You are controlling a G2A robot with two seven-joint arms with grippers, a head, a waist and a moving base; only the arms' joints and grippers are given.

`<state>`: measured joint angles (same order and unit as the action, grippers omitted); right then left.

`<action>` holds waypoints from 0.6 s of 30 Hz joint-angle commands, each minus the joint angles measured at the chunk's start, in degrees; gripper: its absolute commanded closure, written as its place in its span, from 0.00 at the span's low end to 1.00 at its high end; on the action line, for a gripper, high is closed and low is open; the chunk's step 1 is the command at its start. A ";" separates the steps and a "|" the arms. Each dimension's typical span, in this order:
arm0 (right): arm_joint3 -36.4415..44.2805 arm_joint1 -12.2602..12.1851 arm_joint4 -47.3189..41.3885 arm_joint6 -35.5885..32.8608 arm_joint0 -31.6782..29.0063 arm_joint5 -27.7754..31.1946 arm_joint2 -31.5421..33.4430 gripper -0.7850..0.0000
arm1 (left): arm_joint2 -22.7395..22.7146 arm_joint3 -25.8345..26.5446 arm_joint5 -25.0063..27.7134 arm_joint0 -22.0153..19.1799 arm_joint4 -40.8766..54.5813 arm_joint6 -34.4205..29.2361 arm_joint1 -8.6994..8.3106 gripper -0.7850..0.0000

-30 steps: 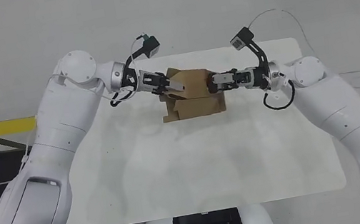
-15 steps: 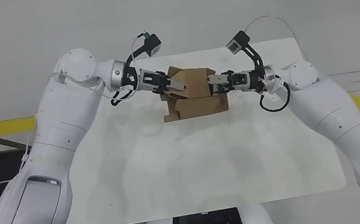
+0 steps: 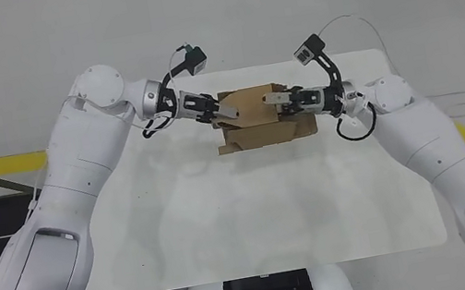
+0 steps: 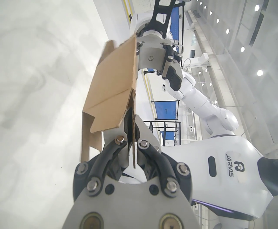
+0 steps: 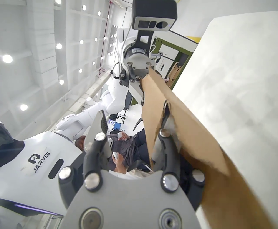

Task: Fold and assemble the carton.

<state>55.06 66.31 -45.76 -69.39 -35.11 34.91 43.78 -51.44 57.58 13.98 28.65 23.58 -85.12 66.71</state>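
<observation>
Claw of the left arm [image 3: 215,110] comes first, at the left end of the carton [image 3: 256,117]. Its fingers are pressed together on a thin edge of the brown cardboard. In the left wrist view this claw [image 4: 130,121] has the sheet running straight between its two fingers, pinched tight.

The carton sits between the two arms, over the far middle part of the white table [image 3: 254,216], half opened, with flaps sticking out. I cannot tell whether its underside rests on the table or hangs just above it.

At the right end is the right claw [image 3: 281,99]. In its own wrist view that claw [image 5: 133,121] is spread wide. One finger [image 5: 102,128] stands free of the cardboard [image 5: 184,134], and the other finger [image 5: 166,132] lies against a flap, partly tucked behind it.
</observation>
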 commanded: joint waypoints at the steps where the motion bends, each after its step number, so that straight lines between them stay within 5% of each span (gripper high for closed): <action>1: 0.08 -0.02 0.42 -0.06 0.00 -0.06 0.22 0.49 | 0.02 0.00 -0.13 -0.01 -0.02 0.01 0.00 1.00; 9: -0.33 0.46 2.14 -0.42 0.60 -0.42 -0.37 0.52 | 0.26 0.33 -0.25 -0.11 -0.17 0.00 0.09 1.00; 18: -1.96 1.09 2.81 -0.37 1.21 -0.38 -0.85 0.71 | 0.54 0.21 -0.13 -0.26 -0.06 -0.10 0.24 1.00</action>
<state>53.24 67.36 -43.13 -69.78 -33.98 34.52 42.95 -50.91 57.82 13.84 28.41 23.50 -85.22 66.94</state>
